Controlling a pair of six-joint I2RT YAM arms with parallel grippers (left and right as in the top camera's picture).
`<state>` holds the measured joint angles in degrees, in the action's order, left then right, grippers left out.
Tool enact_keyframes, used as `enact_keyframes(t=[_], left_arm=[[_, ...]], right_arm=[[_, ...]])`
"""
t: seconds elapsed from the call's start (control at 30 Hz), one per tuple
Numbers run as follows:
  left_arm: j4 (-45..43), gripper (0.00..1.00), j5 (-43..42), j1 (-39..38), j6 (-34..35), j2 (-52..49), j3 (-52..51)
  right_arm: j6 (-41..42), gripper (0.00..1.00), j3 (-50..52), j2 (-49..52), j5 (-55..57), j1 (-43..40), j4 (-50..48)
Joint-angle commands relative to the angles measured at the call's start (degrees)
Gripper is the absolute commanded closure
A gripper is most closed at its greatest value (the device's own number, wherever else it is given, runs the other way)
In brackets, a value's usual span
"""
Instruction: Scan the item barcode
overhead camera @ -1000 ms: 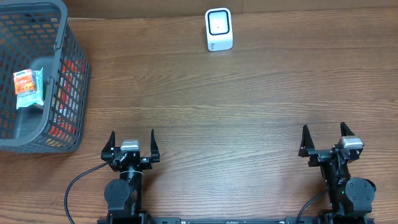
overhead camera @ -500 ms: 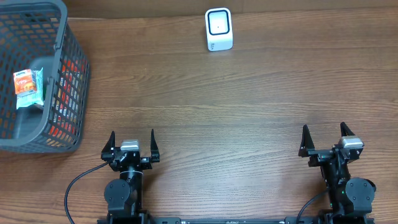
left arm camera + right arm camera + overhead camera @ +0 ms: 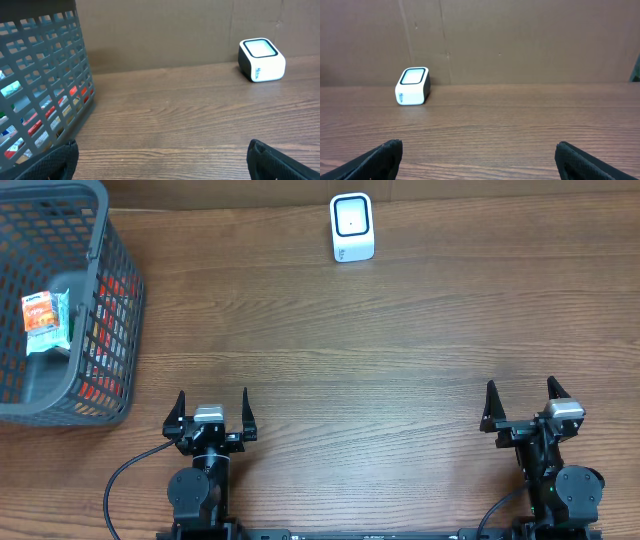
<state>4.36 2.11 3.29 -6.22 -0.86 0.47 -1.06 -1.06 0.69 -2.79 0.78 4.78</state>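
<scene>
A small orange and white packet (image 3: 43, 322) lies in the grey basket (image 3: 112, 290) at the far left, with more packaged goods showing red through the mesh (image 3: 45, 110). The white barcode scanner (image 3: 352, 227) stands at the back middle of the table, also seen from the left wrist (image 3: 261, 59) and the right wrist (image 3: 412, 86). My left gripper (image 3: 212, 406) rests open near the front edge, well right of the basket. My right gripper (image 3: 520, 397) rests open at the front right. Nothing is between either pair of fingers.
The wooden table (image 3: 380, 360) runs wide between the grippers and the scanner. A brown cardboard wall (image 3: 520, 40) closes off the back edge. The basket's tall mesh side stands just left of the left gripper's line.
</scene>
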Motion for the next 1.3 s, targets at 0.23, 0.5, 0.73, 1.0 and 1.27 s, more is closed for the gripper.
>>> enact_keyframes(t=[0.23, 0.5, 0.73, 1.0, 1.27], left_arm=[[-0.1, 0.00, -0.2, -0.4, -0.6, 0.6, -0.2], [0.0, 0.00, -3.8, -0.4, 0.8, 0.6, -0.2], [-0.3, 0.00, -3.7, -0.4, 1.0, 0.6, -0.2], [2.5, 0.00, -4.2, -0.3, 12.6, 0.6, 1.4], [13.7, 0.00, -9.4, -0.3, 15.7, 0.3, 11.6]], right_arm=[[-0.1, 0.00, 0.6, -0.5, -0.3, -0.2, -0.2], [-0.1, 0.00, 0.6, -0.5, -0.3, -0.2, -0.2], [-0.1, 0.00, 0.6, -0.5, -0.3, -0.2, -0.2], [-0.1, 0.00, 0.6, -0.5, -0.3, -0.2, -0.2], [-0.1, 0.00, 0.6, -0.5, -0.3, -0.2, -0.2]])
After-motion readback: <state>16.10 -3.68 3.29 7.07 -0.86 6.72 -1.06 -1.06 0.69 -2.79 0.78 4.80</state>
